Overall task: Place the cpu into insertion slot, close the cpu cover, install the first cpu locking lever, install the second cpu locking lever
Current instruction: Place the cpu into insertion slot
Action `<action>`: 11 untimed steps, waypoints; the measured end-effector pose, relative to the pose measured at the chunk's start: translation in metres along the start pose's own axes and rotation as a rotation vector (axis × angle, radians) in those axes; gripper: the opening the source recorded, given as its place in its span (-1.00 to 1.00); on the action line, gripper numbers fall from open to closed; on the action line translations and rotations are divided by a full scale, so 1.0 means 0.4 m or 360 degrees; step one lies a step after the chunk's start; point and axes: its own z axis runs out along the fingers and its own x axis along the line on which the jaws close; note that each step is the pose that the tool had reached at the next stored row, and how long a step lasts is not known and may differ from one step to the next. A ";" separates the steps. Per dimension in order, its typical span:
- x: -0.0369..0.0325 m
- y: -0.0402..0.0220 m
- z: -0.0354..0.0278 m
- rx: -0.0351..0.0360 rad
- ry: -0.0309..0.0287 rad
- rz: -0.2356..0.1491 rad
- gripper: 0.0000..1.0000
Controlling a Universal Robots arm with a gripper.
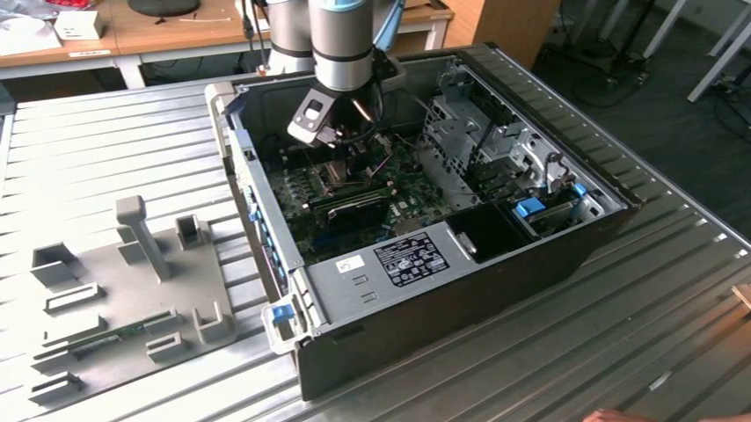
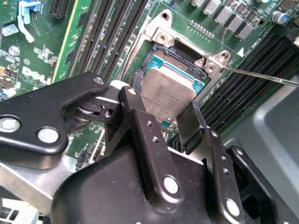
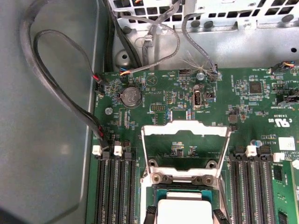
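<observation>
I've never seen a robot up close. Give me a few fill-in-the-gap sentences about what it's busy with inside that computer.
1. The cpu cover stands ___, not shut over the insertion slot.
2. The circuit board around that slot is coloured ___.
3. The claw hangs inside the computer ___, right at the cpu.
Missing words: open; green; case.
</observation>
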 end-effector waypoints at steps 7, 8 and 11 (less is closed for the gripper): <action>0.000 -0.002 0.006 -0.0004 -0.00002 0.0000 0.08; 0.000 -0.002 0.006 -0.0004 -0.00003 0.0000 0.08; 0.000 -0.002 0.007 -0.0004 0.00000 0.0000 0.08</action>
